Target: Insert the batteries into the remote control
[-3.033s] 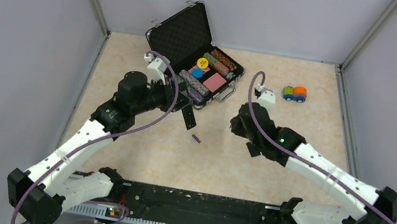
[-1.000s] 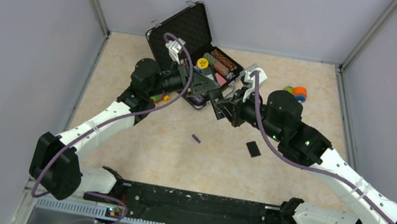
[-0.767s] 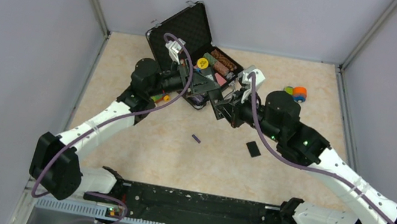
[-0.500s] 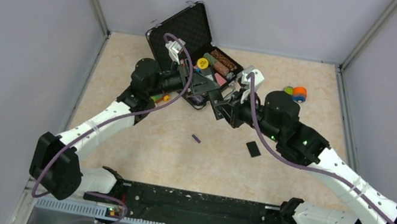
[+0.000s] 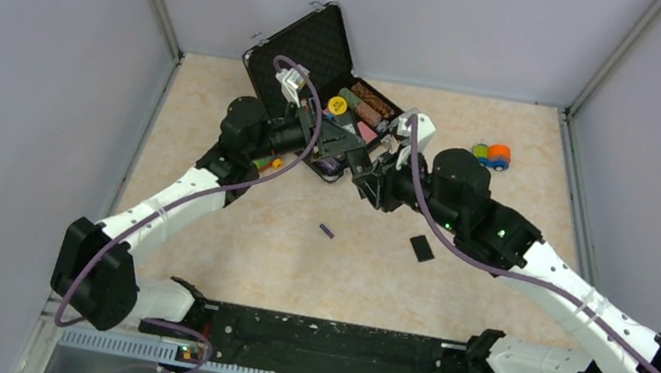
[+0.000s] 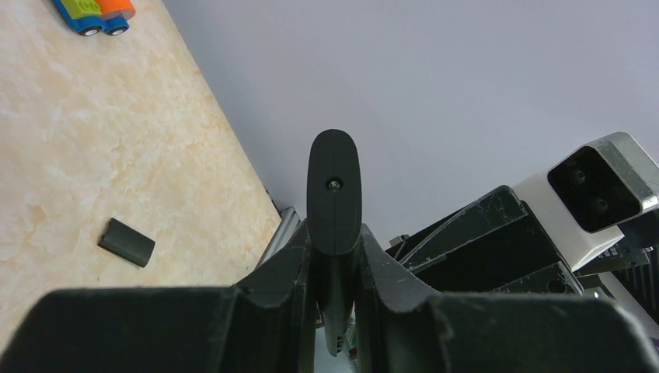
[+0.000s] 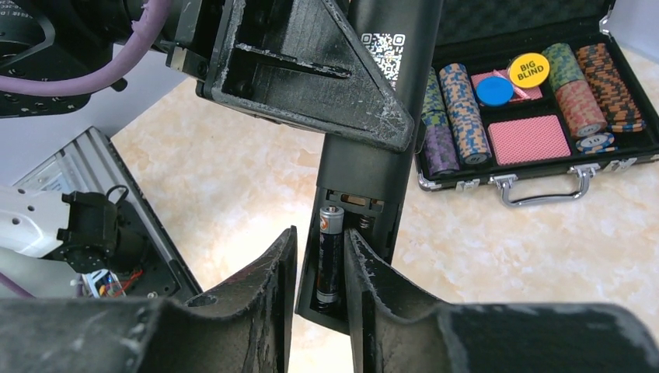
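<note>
The left gripper (image 6: 334, 237) is clamping the remote (image 6: 333, 183). The right gripper (image 7: 320, 235), fingers narrowly parted, is straddling the dark battery (image 7: 329, 256) sitting in its open compartment.

Left gripper (image 6: 334, 242): raised, pointing right, fingers (image 6: 289, 268) clamped on remote control (image 6: 334, 183). Right gripper (image 7: 320, 260): raised, pointing left, close beside left gripper, fingers (image 7: 272, 272) narrowly parted.
</note>
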